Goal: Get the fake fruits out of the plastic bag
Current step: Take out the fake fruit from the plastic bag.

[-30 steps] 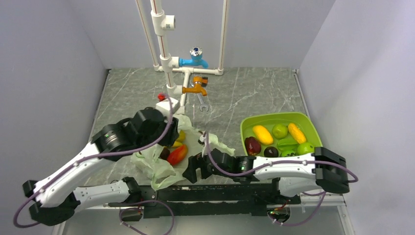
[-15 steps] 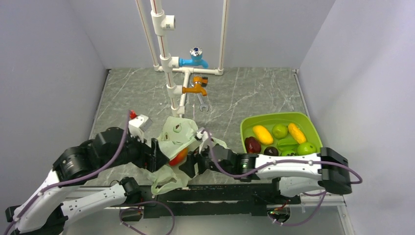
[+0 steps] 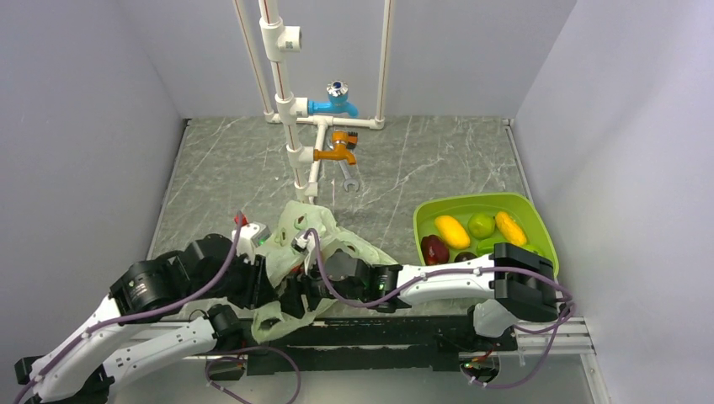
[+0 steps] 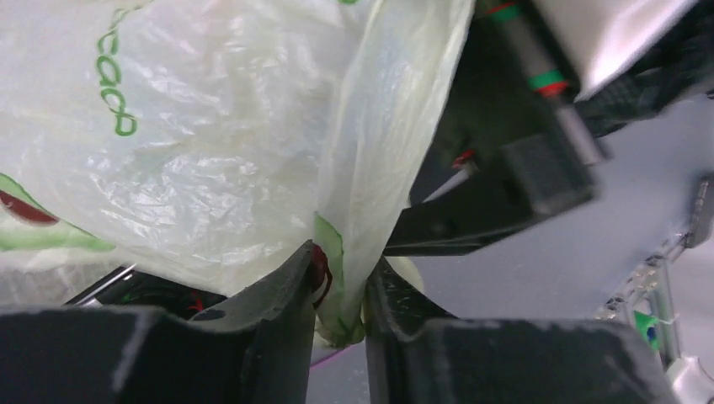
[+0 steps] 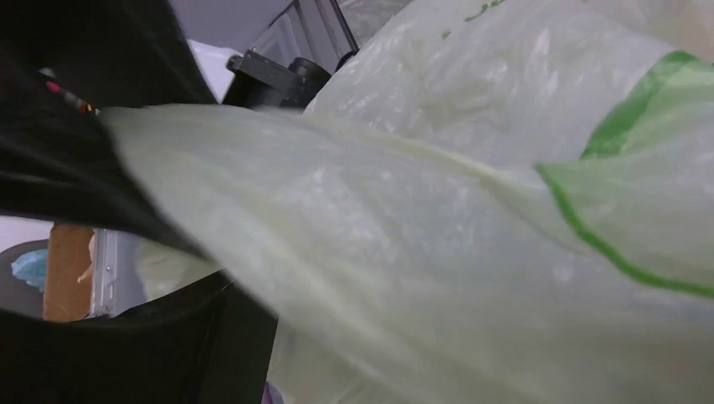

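The pale green plastic bag [image 3: 316,240] hangs lifted and bunched at the near middle of the table. My left gripper [image 3: 271,290] is shut on a fold of the bag [image 4: 370,168], pinched between its fingertips [image 4: 295,282]. My right gripper [image 3: 305,293] reaches in from the right and is pressed into the bag's lower part. The bag [image 5: 438,227] fills the right wrist view. Both fingers show there, standing apart with the bag between them. Fake fruits lie in the lime-green tray [image 3: 471,202]: yellow [image 3: 452,231], green [image 3: 482,225], dark red [image 3: 434,249]. No fruit shows clearly inside the bag.
White pipes with a blue tap [image 3: 334,105] and an orange tap [image 3: 339,151] stand at the back middle. A wrench [image 3: 349,178] lies below them. Grey walls close the table on the left, right and back. The metal rail [image 3: 387,332] runs along the near edge.
My left arm has drawn back toward the near left, holding the bag. My right gripper has moved left into the bag. The red and yellow fruits seen earlier in the bag are now covered.
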